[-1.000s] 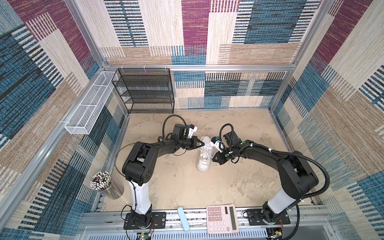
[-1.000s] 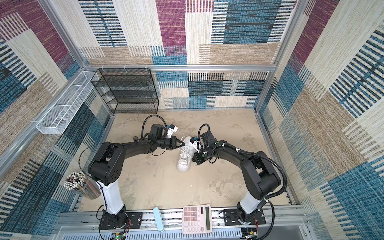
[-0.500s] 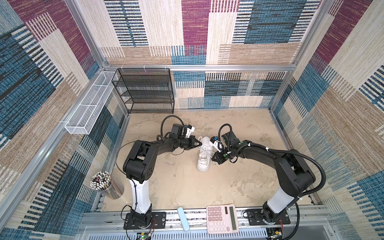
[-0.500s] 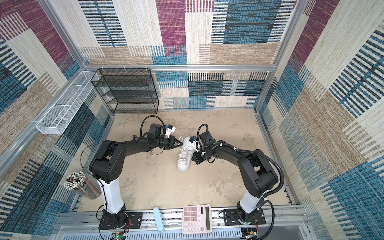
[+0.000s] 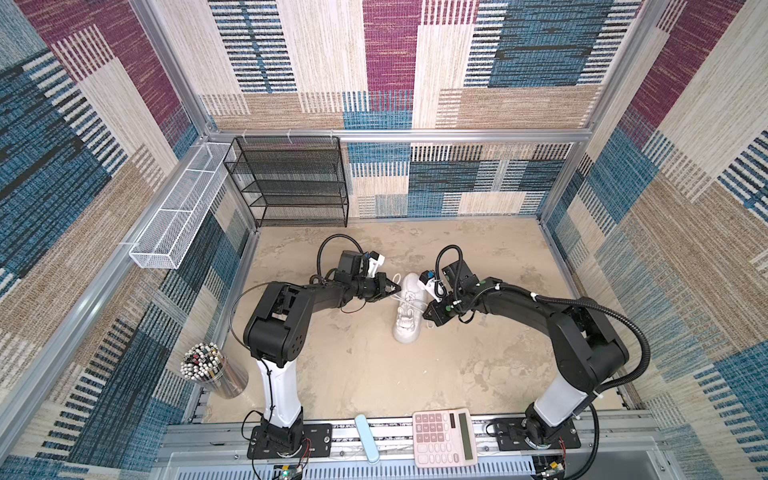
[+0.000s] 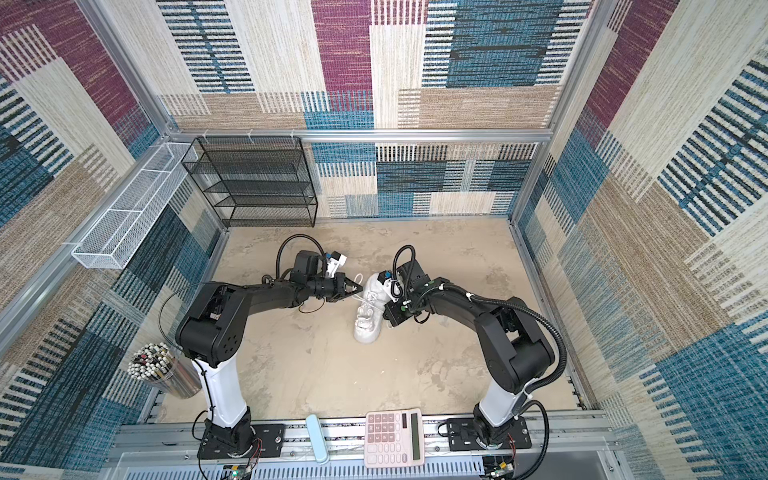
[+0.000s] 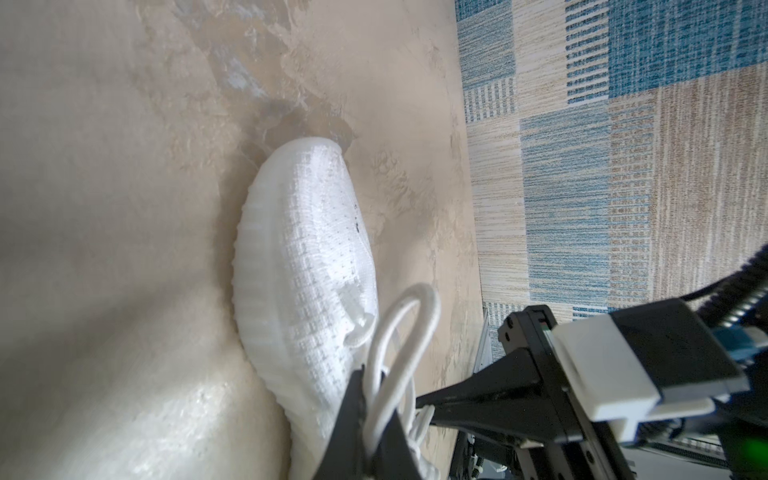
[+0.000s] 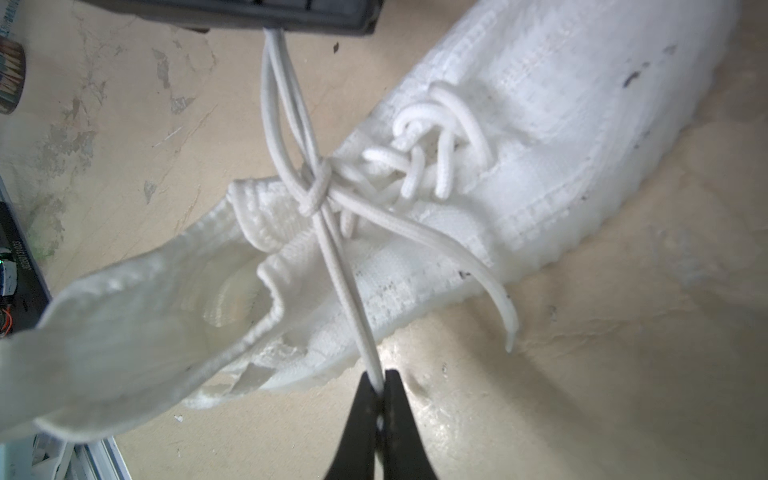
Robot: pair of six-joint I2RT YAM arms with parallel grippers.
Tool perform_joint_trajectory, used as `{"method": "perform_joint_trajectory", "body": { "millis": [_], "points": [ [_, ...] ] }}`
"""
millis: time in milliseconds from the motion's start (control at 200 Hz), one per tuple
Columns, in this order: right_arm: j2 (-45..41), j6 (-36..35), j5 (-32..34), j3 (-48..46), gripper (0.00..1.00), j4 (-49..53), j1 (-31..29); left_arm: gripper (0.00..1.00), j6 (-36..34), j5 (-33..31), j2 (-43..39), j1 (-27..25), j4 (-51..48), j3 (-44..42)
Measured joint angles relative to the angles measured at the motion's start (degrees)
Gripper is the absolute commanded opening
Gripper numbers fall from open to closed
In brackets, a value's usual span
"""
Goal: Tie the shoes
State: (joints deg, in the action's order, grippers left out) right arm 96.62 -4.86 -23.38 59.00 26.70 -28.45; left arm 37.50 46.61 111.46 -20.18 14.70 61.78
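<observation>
The white shoe (image 5: 409,316) (image 6: 368,320) stands mid-table with its toe toward the back wall. My left gripper (image 5: 395,287) (image 6: 360,286) is at the shoe's left side, shut on a loop of white lace (image 7: 409,316); its tips (image 7: 376,386) pinch both strands. My right gripper (image 5: 427,312) (image 6: 386,312) is at the shoe's right side, shut on a taut lace strand (image 8: 345,291); its tips (image 8: 379,382) meet on it. The strands run to a knot (image 8: 318,191) above the shoe's tongue. A loose lace end (image 8: 478,270) hangs over the shoe's side.
A black mesh shelf rack (image 5: 291,183) stands at the back left, with a white wire basket (image 5: 178,216) on the left wall. A cup of pencils (image 5: 208,370) is at the front left. A pink calculator (image 5: 444,436) and a light blue case (image 5: 365,436) lie on the front rail.
Both grippers keep their hold on the laces. The arms have shifted only slightly beside the shoe.
</observation>
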Motion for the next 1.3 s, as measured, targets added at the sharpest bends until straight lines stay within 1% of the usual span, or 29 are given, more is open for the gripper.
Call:
{"method": "perform_joint_trajectory", "body": {
  "millis": [160,245,366,591,796,912,1222,1302],
  "points": [
    [-0.55,-0.31,1.18,0.48,0.0,1.44,0.02,0.0,0.02,-0.2,-2.12,0.02,1.4,-2.16],
    [-0.68,-0.39,0.83,0.24,0.0,0.7,0.28,0.0,2.47,1.01,-1.9,1.64,4.37,-4.59],
    [-0.52,-0.42,0.87,0.2,0.0,0.55,0.39,0.0,2.97,1.55,-1.6,1.31,4.96,-3.15],
    [0.15,-1.14,0.87,0.68,0.0,0.44,0.44,0.0,3.41,1.44,-1.57,1.46,6.51,-3.8],
    [1.31,-1.25,2.05,2.4,0.0,3.34,0.0,0.0,3.39,-1.11,-1.4,0.13,6.99,-3.5],
    [1.11,-1.25,1.99,1.55,0.0,1.79,-0.04,0.0,4.7,-1.4,-1.55,1.27,9.79,-6.64],
    [0.94,-1.27,1.92,0.98,0.0,-0.04,0.04,0.0,5.16,-1.57,-2.16,1.51,9.92,-6.45],
    [1.55,-1.25,1.99,1.92,0.0,0.66,0.07,0.0,5.09,-2.75,-2.03,0.79,9.44,-5.42]
  ]
}}
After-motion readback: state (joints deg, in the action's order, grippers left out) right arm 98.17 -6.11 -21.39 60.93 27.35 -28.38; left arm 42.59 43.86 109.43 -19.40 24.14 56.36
